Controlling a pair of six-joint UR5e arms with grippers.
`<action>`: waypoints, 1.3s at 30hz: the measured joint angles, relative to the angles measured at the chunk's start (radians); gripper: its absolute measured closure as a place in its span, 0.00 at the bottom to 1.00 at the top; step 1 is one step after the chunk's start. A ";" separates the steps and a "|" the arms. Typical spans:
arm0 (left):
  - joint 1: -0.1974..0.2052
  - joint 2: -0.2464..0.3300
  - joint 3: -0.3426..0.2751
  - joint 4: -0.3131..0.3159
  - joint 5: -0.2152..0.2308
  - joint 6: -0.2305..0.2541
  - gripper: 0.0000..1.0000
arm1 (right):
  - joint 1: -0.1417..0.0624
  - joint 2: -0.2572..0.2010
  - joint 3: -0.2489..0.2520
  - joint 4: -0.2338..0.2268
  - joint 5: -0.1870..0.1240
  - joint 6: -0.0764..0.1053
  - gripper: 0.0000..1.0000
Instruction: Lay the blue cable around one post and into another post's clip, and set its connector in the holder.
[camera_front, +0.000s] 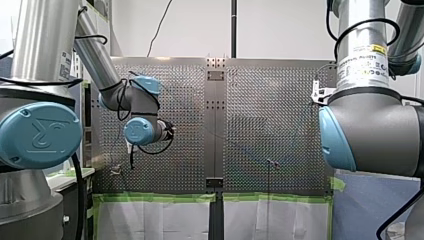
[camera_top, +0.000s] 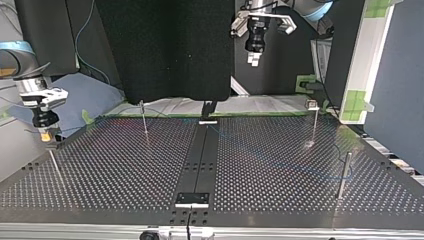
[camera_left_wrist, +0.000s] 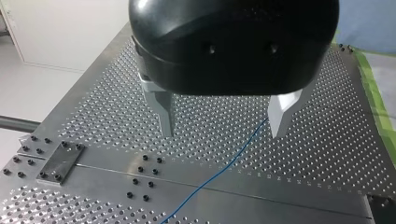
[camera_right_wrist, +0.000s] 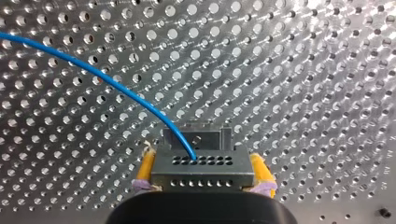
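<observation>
In the right wrist view my right gripper (camera_right_wrist: 202, 163) is shut, yellow pads (camera_right_wrist: 145, 165) on both sides of the grey connector (camera_right_wrist: 202, 169). The blue cable (camera_right_wrist: 93, 72) leaves the connector's face and arcs away over the perforated table. A small grey metal piece (camera_right_wrist: 196, 136) sits just ahead of the connector. At the top view's left this gripper (camera_top: 46, 134) hangs above a thin post (camera_top: 55, 167). My left gripper (camera_left_wrist: 223, 123) is open, high above the table, with the cable (camera_left_wrist: 224, 170) lying below between its metal fingers (camera_left_wrist: 166, 114).
More thin posts stand on the table (camera_top: 125, 165): one at the back left (camera_top: 144, 117), one with a clip on top at the back right (camera_top: 314, 122), one near the right edge (camera_top: 343, 172). A dark centre strip (camera_top: 200, 160) divides the plate.
</observation>
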 joint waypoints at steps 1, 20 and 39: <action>0.001 0.000 0.000 0.000 0.000 0.000 0.00 | 0.001 0.001 -0.004 0.004 0.000 0.001 1.00; 0.005 0.000 0.000 -0.001 0.000 0.003 0.00 | 0.012 0.006 -0.052 0.083 0.063 0.006 1.00; 0.006 0.000 0.000 -0.001 0.000 0.003 0.00 | 0.025 0.045 -0.092 0.117 0.082 -0.001 1.00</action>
